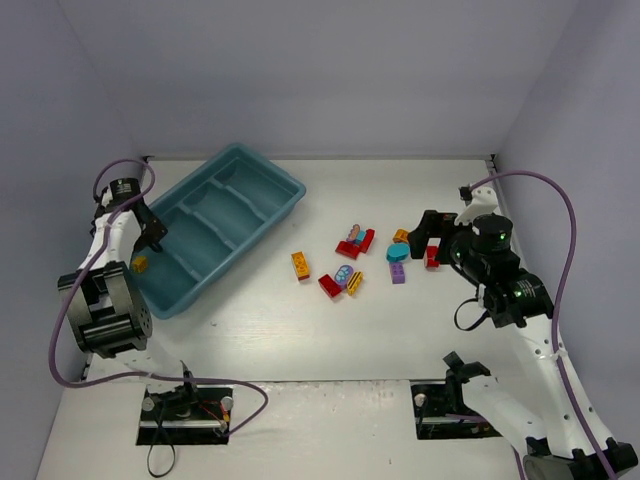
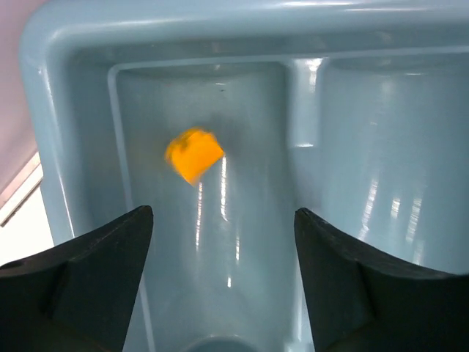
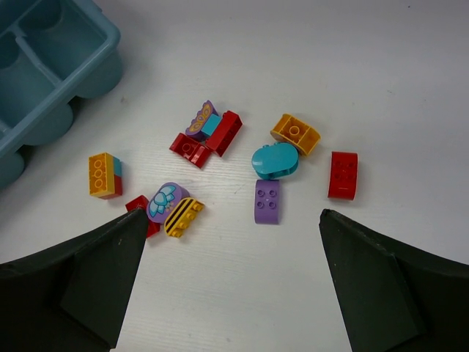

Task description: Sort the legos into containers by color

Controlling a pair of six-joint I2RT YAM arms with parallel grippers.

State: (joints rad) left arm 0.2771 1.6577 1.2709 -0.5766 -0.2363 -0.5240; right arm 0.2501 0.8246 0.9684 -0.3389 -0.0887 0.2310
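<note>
Legos (image 3: 267, 200): at least twelve on the table (image 3: 293, 44), one orange brick (image 2: 193, 155) in the tray (image 1: 290, 190); left claw (image 2: 223, 220) and right claw (image 3: 234, 220) gape.

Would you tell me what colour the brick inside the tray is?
Orange-yellow brick, clearest in left wrist view.

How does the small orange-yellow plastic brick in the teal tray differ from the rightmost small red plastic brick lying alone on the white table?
The orange-yellow brick is in an end compartment of the teal plastic tray; the red brick lies on the white table. The red brick is sharp, studs facing up; the orange-yellow brick is blurred, its studs unreadable. Both are small, and neither is gripped.
</note>
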